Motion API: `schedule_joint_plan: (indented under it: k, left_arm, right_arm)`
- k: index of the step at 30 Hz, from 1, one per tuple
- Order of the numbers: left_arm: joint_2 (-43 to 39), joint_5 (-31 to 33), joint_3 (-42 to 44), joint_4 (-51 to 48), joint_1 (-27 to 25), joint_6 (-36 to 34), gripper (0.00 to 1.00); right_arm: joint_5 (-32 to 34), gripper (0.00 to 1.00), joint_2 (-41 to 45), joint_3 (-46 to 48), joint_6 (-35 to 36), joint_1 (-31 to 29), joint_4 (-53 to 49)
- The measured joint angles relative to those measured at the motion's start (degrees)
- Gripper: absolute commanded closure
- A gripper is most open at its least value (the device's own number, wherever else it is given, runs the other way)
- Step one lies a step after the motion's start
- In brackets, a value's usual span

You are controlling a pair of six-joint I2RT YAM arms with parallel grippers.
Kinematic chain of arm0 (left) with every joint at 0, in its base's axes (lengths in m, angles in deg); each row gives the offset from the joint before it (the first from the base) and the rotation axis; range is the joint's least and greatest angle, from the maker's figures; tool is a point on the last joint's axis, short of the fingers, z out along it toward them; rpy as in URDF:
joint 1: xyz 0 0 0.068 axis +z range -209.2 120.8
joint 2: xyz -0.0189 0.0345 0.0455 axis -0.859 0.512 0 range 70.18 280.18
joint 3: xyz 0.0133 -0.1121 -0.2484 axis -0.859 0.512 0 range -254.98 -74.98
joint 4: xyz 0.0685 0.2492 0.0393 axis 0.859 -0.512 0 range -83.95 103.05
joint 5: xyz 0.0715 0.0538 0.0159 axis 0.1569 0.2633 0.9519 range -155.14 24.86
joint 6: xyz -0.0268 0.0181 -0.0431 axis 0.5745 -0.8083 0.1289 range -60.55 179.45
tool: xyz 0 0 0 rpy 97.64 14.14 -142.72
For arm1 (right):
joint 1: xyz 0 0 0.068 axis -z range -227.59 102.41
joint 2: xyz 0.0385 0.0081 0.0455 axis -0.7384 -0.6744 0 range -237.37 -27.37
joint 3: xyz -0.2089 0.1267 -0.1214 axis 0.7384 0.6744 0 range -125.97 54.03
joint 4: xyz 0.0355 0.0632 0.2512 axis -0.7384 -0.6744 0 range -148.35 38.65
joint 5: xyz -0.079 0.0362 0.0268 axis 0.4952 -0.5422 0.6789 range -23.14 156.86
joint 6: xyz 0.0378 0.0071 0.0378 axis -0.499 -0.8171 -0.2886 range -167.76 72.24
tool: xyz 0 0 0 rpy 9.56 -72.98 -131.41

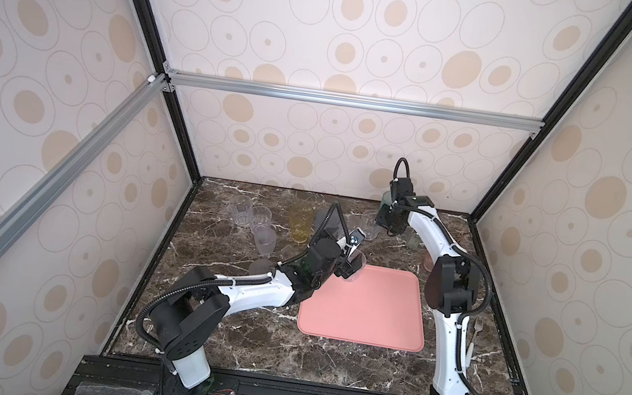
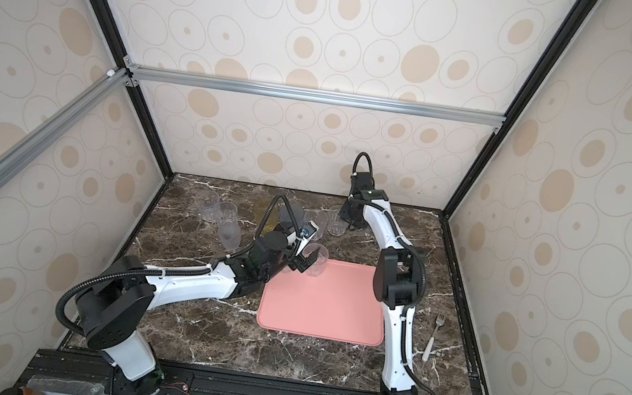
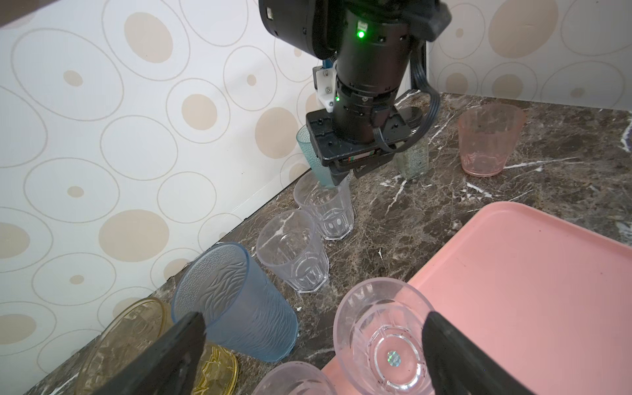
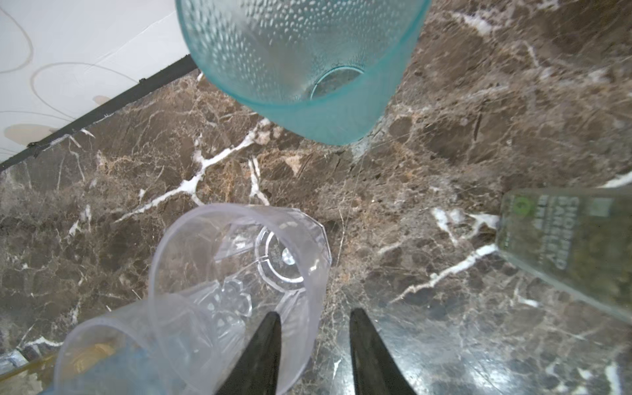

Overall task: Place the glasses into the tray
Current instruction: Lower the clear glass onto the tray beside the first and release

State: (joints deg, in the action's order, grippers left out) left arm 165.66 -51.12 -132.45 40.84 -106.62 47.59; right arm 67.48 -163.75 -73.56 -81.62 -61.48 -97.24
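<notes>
The salmon-pink tray (image 1: 367,315) (image 2: 326,309) lies mid-table. A clear glass (image 3: 383,338) (image 2: 316,259) stands upright on its far left corner. My left gripper (image 3: 314,319) (image 1: 350,268) is wide open around that glass, and neither finger touches it. At the back, my right gripper (image 4: 314,311) (image 2: 348,222) is open across the wall of a clear faceted glass (image 4: 239,266), with one finger inside and one outside. A teal glass (image 4: 301,68) stands just beyond it. Blue (image 3: 236,301), amber (image 1: 300,223), pink (image 3: 489,140) and several clear glasses (image 1: 256,223) stand on the marble.
A small clear jar (image 4: 574,246) (image 3: 413,160) stands close beside the right gripper. A fork (image 2: 433,337) lies on the table right of the right arm. Walls close the table in at the back and on both sides.
</notes>
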Motion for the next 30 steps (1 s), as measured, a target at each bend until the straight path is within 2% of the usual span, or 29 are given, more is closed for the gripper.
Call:
schedule_joint_plan:
  k: [8, 17, 22, 30]
  left_arm:
    - [-0.02, 0.17, 0.0, -0.02, 0.0, -0.02, 0.01]
    - [-0.96, 0.96, 0.2, -0.33, 0.0, 0.02, 0.02]
    - [-4.5, 2.99, 0.24, -2.8, 0.0, 1.46, 0.03]
    - [-11.13, 6.49, 0.98, -7.67, 0.0, 9.46, 0.05]
  right_arm:
    - [0.0, 0.85, -1.75, -1.46, 0.68, 0.0, -0.66]
    - [2.89, 0.94, -0.46, -0.22, 3.78, -0.04, -3.1]
    - [5.75, 0.95, 6.58, 7.26, 6.34, -0.35, -4.87]
    - [7.1, 0.95, 24.44, 19.98, 9.55, -0.96, -6.34]
